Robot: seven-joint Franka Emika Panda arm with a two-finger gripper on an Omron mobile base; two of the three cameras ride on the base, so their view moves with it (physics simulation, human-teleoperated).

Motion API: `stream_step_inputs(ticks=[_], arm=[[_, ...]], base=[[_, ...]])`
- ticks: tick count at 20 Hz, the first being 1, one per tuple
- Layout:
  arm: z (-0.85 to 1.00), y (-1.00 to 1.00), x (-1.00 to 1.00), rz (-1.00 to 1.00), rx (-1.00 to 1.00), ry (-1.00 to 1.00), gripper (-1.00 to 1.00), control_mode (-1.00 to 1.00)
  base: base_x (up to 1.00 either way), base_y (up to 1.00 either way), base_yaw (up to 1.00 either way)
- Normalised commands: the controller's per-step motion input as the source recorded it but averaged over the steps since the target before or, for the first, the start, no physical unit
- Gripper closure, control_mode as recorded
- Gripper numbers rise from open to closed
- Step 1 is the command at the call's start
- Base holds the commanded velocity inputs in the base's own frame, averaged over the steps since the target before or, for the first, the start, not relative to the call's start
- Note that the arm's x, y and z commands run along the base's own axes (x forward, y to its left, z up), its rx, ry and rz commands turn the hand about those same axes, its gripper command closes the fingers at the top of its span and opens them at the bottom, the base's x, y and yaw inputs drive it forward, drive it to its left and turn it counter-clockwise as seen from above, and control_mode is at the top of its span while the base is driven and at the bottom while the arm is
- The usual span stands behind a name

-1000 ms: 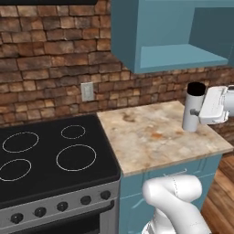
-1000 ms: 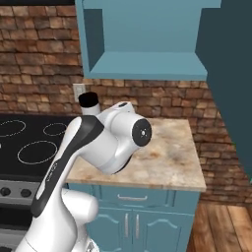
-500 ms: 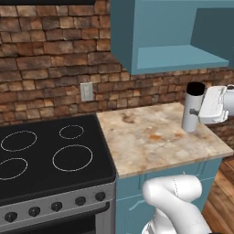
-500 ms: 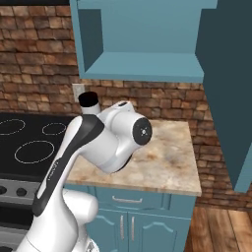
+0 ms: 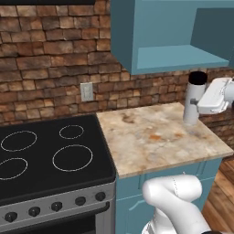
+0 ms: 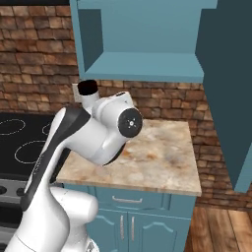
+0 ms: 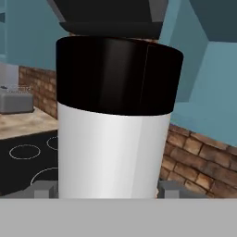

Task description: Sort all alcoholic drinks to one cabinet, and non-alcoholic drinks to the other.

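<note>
Gripper (image 5: 197, 104) of mine clamps the black-capped white flask (image 5: 194, 98) upright at right, ready for the open cabinet (image 5: 183, 55).

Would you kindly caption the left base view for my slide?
Gripper holding the white flask above the counter.

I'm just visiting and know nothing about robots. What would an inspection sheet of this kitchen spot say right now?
Surface: speckled counter beside a black stove.
Job's things: white flask with black cap, upright in the gripper near the counter's right end.
Clutter: toaster on a far counter.
Grippers: gripper closed around the flask's body.
Cables: nothing seen.
Surroundings: brick wall, wall outlet, open blue cabinet overhead.
</note>
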Motion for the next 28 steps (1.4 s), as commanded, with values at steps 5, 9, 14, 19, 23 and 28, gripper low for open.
stream_step_inputs(ticks=[5, 9, 14, 19, 23, 28], arm=[[0.57, 0.0, 0.04, -0.16, 0.05, -0.02, 1.0, -1.0], [0.43, 0.0, 0.33, -0.08, 0.01, -0.05, 1.0, -1.0], [0.39, 0.01, 0.34, -0.01, 0.01, -0.09, 1.0, -1.0], [0.36, 0.0, 0.35, 0.0, 0.03, -0.08, 1.0, -1.0], [0.29, 0.0, 0.4, 0.0, 0.0, -0.11, 1.0, -1.0], [0.25, 0.0, 0.55, 0.0, 0.0, -0.04, 1.0, -1.0]], base=[[0.0, 0.0, 0.0], [0.0, 0.0, 0.0], [0.0, 0.0, 0.0], [0.0, 0.0, 0.0], [0.0, 0.0, 0.0], [0.0, 0.0, 0.0]])
